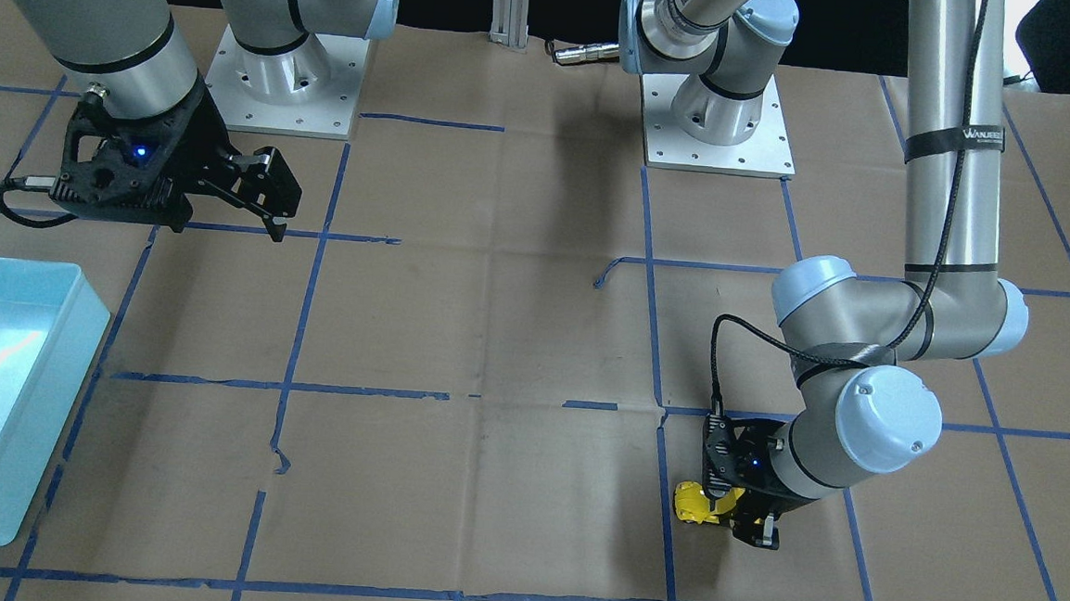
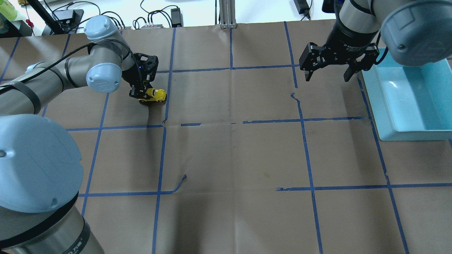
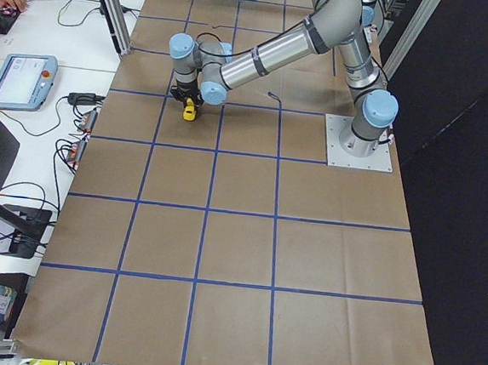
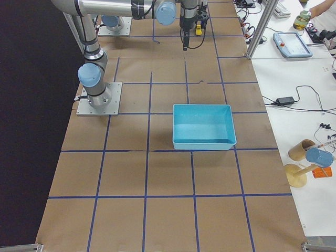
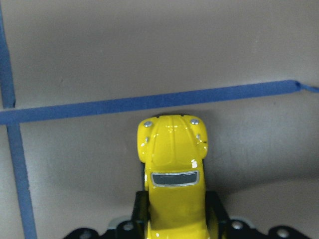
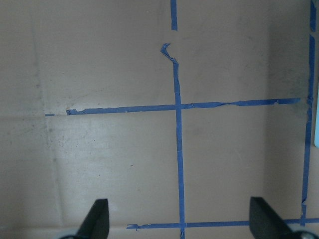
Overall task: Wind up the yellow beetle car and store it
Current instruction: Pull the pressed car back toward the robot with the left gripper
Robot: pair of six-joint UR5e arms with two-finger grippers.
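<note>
The yellow beetle car [image 2: 155, 95] sits on the brown table paper, far left in the overhead view. My left gripper [image 2: 142, 92] is shut on the yellow beetle car's rear half, low at the table. In the left wrist view the car [image 5: 173, 164] points away from the camera, its body between the two fingers [image 5: 215, 211]. It also shows in the front view [image 1: 697, 505] under the left gripper [image 1: 734, 510]. My right gripper [image 2: 328, 74] is open and empty, held above the table next to the blue bin [image 2: 406, 100]; its fingertips [image 6: 98, 219] show in the right wrist view.
The light blue bin [image 1: 0, 389] stands at the table's right end, seen also in the right side view [image 4: 203, 126]. Blue tape lines [image 2: 231, 122] form a grid on the brown paper. The arm bases [image 1: 718, 126] stand on metal plates at the robot's edge.
</note>
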